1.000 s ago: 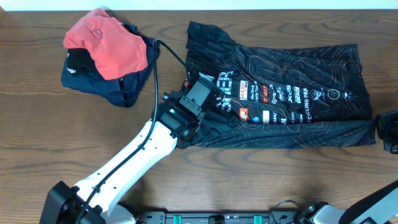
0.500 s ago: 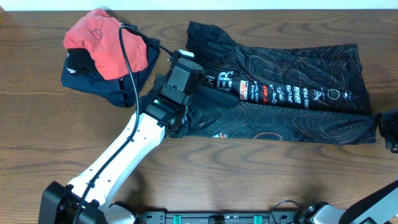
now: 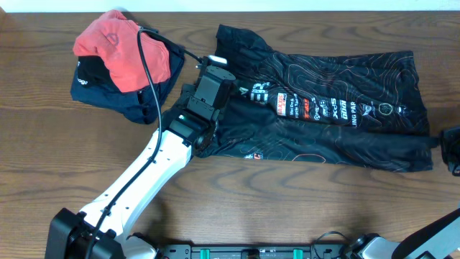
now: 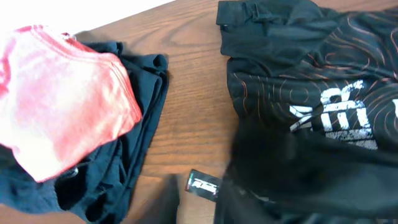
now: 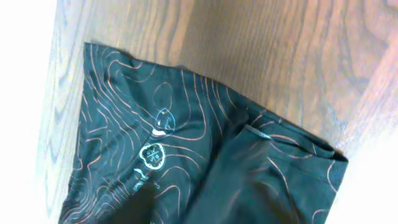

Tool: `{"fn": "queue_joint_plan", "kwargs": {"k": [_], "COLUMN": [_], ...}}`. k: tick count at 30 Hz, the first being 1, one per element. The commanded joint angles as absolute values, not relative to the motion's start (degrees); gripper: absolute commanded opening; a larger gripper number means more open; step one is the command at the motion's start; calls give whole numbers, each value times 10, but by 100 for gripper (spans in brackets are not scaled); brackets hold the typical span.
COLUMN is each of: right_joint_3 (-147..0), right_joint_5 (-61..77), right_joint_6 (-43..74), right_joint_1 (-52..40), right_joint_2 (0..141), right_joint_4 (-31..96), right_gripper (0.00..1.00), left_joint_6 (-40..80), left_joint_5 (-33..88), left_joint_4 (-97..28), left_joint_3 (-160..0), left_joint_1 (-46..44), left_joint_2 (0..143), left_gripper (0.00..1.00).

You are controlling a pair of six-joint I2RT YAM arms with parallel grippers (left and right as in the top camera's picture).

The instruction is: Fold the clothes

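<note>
While jersey [image 3: 338,126] lies under left gripper [image 3: 214,73], beside right gripper [image 3: 451,149]; jaw states indiscernible

Overhead: left arm [image 3: 144,191] covers the jersey [image 3: 338,137] at its left end. The left fingers sit under the wrist housing [image 3: 208,93], so the gap btwn them can't be told. The right fingers [image 3: 451,147] are a dark lump cut by the right edge, state unclear. Some of jersey's sponsor logos [image 3: 316,109] too small to read. Navy garment [image 3: 108,93] mostly under the coral-red garment [image 3: 118,47].

Left wrist cam: dark blur low centre, cloth or finger unclear. Small black tag [image 4: 204,183], txt illegible.

Right wrist cam: jersey runs off the btm edge, lower part blurred.
</note>
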State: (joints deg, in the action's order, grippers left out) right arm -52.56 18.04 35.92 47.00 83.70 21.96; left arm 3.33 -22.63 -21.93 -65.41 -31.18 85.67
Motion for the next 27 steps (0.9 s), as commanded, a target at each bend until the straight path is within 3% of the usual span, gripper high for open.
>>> {"fn": "queue_joint_plan", "kwargs": {"k": [1,3,9,13,17,27], "right_joint_3": [-532,-532,-532,-532,-522,-484], "right_joint_5": [188,189,182,150,131,77], "right_joint_6": [336,330,316,316,316,316], "right_joint_1": [464,465,465,465,465,466], "right_joint_2": [836,836,836,836,836,878], "right_joint_4": [211,212,232,276,309,333], "right_gripper": [72,76,78,73,71,66], "left_joint_6": [34,34,63,69,117,165], "left_joint_5": [-230,-230,-219,-112,-28,-28], "left_joint_4": [-230,-247,-347,-424,-453,-388], "left_joint_3": [-666,-666,-666,-665,-639,-511], "left_joint_1": [-308,-304,-286,-285,-285,-285], "left_joint_2": [865,865,865,865,865,865], "left_gripper": [56,70,76,83,87,88]}}
